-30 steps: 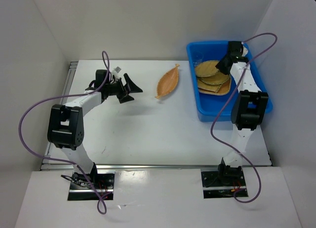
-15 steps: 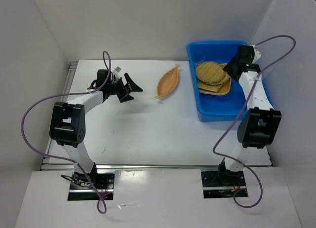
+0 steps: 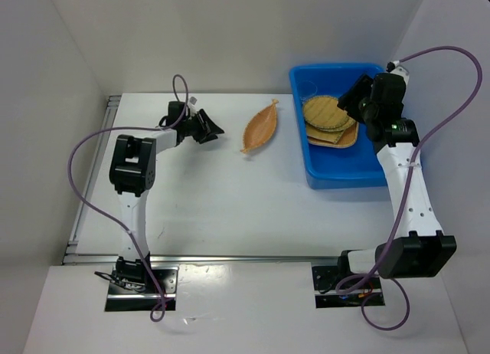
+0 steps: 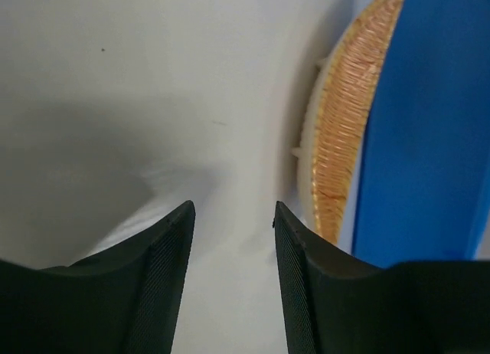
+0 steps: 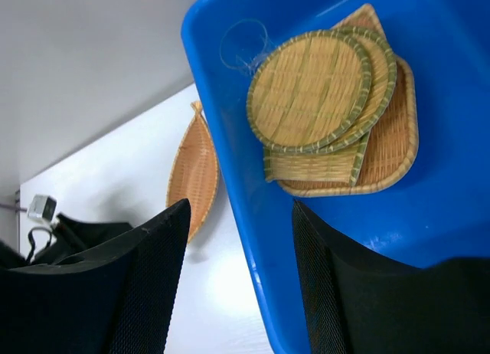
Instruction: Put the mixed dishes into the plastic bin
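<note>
Tray of woven bamboo, leaf-shaped (image 3: 260, 126), lies on the surface (image 3: 214, 201) just left of the blue plastic bin (image 3: 344, 166), seemingly the last dish out. Left gripper (image 3: 214, 129), farther left of the bin, jaws parted and empty, must reach and pinch its edge. Right gripper (image 3: 348, 99) hangs over the bin, jaws open, empty.

No text, label, brand, number or sign can be read in any of the views
</note>
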